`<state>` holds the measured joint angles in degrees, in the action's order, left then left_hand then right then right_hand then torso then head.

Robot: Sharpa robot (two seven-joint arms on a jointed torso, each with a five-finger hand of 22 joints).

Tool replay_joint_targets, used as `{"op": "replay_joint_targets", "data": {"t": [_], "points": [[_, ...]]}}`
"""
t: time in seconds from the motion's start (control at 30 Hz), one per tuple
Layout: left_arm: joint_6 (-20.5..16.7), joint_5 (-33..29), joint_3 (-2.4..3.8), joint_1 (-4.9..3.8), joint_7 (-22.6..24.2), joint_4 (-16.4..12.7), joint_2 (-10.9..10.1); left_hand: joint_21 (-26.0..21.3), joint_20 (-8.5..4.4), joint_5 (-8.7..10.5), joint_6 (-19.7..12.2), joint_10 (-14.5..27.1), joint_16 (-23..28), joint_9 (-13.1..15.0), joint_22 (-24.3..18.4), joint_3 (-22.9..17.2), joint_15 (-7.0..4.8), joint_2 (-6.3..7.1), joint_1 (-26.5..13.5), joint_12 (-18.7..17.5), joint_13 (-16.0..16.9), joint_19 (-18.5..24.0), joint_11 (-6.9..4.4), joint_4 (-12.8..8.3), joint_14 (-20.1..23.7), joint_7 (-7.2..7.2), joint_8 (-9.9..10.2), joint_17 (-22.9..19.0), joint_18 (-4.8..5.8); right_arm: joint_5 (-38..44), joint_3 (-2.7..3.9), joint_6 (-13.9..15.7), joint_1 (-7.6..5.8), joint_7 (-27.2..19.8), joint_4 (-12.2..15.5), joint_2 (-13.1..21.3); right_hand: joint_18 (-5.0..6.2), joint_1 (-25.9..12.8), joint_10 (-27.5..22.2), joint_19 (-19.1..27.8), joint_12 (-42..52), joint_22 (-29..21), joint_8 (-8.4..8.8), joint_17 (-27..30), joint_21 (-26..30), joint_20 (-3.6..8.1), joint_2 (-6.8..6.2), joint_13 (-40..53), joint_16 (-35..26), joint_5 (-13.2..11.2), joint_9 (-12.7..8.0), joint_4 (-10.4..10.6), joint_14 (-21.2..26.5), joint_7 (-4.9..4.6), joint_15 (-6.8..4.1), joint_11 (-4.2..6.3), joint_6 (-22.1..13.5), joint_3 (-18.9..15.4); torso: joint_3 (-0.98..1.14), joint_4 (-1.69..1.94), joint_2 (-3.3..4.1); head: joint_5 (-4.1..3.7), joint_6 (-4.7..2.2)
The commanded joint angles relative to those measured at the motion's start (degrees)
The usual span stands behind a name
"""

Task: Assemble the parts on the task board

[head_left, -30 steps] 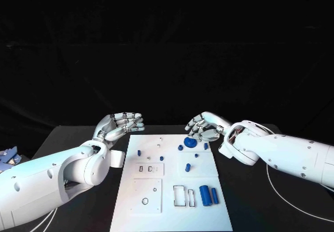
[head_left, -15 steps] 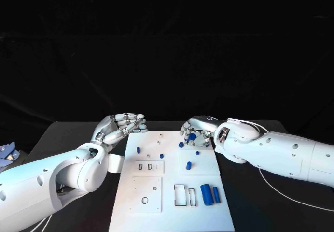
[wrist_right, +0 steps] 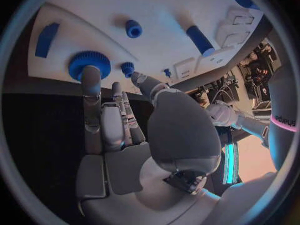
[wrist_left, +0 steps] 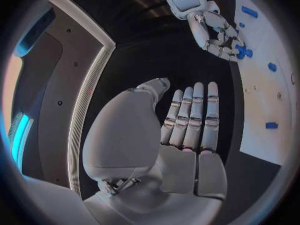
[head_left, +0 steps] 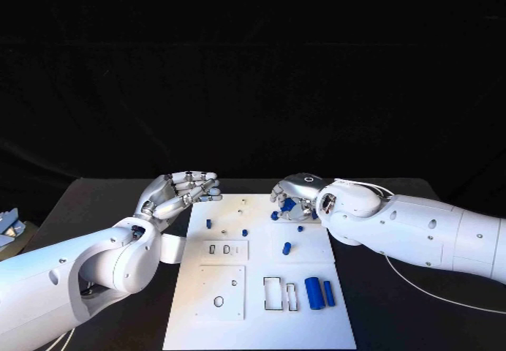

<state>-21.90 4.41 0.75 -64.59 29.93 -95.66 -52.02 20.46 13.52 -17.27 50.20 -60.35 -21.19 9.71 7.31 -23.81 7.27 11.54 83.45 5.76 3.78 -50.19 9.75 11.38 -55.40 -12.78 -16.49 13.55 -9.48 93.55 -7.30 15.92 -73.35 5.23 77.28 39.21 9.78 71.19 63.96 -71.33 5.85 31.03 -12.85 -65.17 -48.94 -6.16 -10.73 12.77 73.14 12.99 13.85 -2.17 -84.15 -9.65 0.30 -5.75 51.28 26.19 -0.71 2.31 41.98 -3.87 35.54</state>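
The right hand is low over the far part of the task board, palm turned down. In the right wrist view one fingertip lies on the rim of a blue gear, and the thumb reaches beside a small blue toothed part just next to it. Whether the gear is really pinched or only touched, I cannot tell. From the head view the gear shows partly under these fingers.

The left hand is raised at the far left corner of the board. Its fingers are nearly straight in the head view, and the left wrist view shows them rather straight and side by side, with nothing in them.

Going outward on the board: a short blue peg stands near the middle, a little to the right. Two blue cylinders lie side by side at the near right, just beside a rectangular outline slot. Small blue pins stand at the far left part of the board.

The board lies on the black table, between both arms.
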Motion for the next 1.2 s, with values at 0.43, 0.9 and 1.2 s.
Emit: {"op": "replay_joint_targets", "data": {"t": [0.43, 0.9, 1.2], "points": [[1.2, -0.56, 0.1, -0.11, 0.08, -0.16, 0.03, 0.48, 0.05, 0.19, -0.56, 0.42, -0.34, -0.16, 0.1, -0.56, 0.03, 0.0, -0.66, -0.63, -0.1, -0.47, 0.4, -0.09, -0.43, -0.73, 0.57, 0.16, -1.02, 2.7, -0.05, -1.17, 0.28, 1.03, -0.58, -1.02, -1.35, 0.97, 0.3, -2.13, 2.23, 8.09, -1.24, -4.48, -6.56, 0.01, 0.53, 0.86, 4.49, -0.06, 1.04, 0.99, -2.46, 0.03, 0.27, 0.21, 2.12, 1.16, -0.15, 0.39, 0.68, -0.28, 0.55], [1.42, -0.9, 0.12, -0.12, -0.43, -0.07, 0.03, 0.51, 0.04, 0.2, -0.69, 0.53, -0.35, -0.2, 0.09, -0.59, 0.08, 0.0, -0.72, -0.79, -0.1, -0.5, 0.47, -0.13, -0.35, -0.82, 0.69, 0.2, -1.01, 2.62, -0.1, -2.44, 0.49, 1.0, -0.86, -1.31, -1.77, 2.07, 1.24, -2.46, 3.6, 12.14, -2.76, -5.34, -9.67, 0.36, 1.33, 1.39, 5.68, -0.19, 2.43, 1.0, -2.41, 0.8, -0.21, 0.89, 4.55, 2.52, -0.12, 0.39, 0.96, -0.28, 0.58], [1.52, -1.09, 0.13, -0.21, -0.7, -0.24, -0.18, 0.55, 0.03, 0.2, -0.83, 0.65, -0.39, -0.25, 0.09, -0.62, 0.11, 0.0, -0.76, -0.96, -0.09, -0.52, 0.54, -0.19, -0.31, -0.9, 0.81, 0.26, -0.99, 2.62, -0.18, -2.8, 0.88, 1.05, -1.25, -1.62, -1.74, 2.07, 1.09, -2.42, 3.58, 12.11, -2.82, -5.42, -9.72, 0.38, 1.32, 1.38, 5.78, -0.25, 2.55, 1.01, -2.4, 0.78, -0.21, 0.86, 4.59, 2.61, -0.09, 0.36, 1.16, -0.09, 0.83]]}}
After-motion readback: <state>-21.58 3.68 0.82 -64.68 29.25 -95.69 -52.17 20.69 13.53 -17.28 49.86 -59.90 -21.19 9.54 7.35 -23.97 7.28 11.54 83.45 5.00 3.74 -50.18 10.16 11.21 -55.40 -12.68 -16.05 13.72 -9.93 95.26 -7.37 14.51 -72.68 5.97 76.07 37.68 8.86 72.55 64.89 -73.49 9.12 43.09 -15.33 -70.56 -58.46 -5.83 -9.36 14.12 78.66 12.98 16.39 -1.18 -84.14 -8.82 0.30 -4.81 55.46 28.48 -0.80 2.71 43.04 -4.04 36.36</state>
